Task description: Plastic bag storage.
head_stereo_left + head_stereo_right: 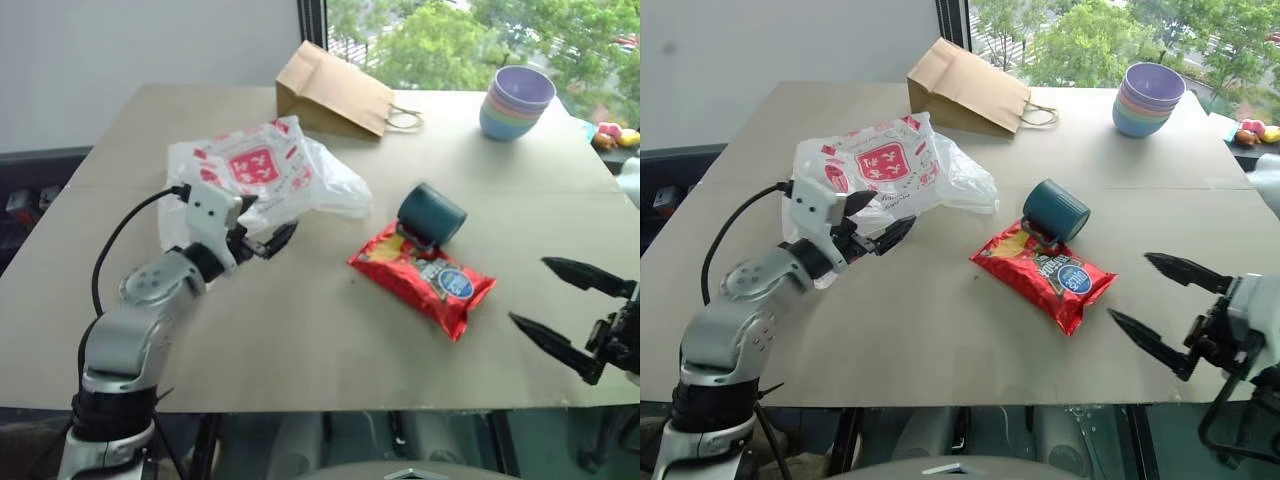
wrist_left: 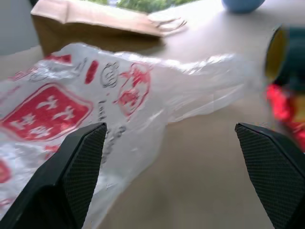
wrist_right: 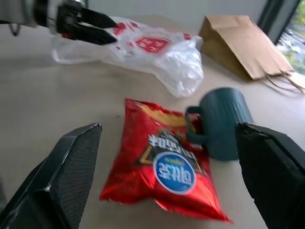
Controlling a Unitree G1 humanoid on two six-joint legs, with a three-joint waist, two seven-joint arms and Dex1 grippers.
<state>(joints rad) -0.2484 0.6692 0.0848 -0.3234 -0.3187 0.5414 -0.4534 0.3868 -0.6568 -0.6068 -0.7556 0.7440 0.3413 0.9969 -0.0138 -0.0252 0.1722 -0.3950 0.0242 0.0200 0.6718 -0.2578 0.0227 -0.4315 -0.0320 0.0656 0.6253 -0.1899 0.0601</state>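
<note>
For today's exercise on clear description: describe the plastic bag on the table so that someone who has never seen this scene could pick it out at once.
Start at the tan table by the window. Near its far edge lies a brown paper bag; in front of that, on the robot's left, is the plastic bag, at the open left gripper. It alone is thin, crinkly and translucent white with red print, unlike the red snack packet and teal mug.

The plastic bag [image 1: 268, 172] is translucent white with a red square logo and red marks. The paper bag [image 1: 332, 92] is plain brown. The snack packet [image 1: 422, 277] is red with a blue round badge and yellow. The mug [image 1: 431, 216] is dark teal. The stacked bowls [image 1: 517, 102] run lilac, peach, green, blue. The counter [image 1: 300, 320] is beige.
</note>
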